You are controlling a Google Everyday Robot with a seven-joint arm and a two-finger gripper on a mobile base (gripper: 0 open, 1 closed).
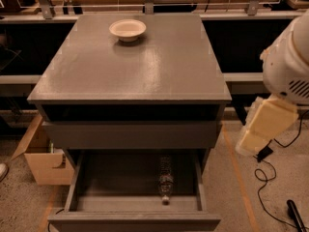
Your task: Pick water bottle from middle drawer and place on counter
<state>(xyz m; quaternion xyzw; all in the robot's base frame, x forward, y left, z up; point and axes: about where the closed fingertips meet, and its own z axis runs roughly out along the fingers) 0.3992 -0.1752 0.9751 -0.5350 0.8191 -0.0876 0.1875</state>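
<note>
Gripper (264, 125) at mid-right, moving down and in toward the open drawer; its spread cannot be told | water bottle (165, 180) lies flat, cap frontward, in shallow open middle drawer (111, 182), lower centre | counter (159, 66) above bears bowl (127, 29)

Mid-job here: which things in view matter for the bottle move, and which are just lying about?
Job: water bottle lying in the open middle drawer; counter; gripper, off to the drawer's right.
Lying about: white bowl on the counter; cardboard box left of the drawer; cables on the floor.
</note>
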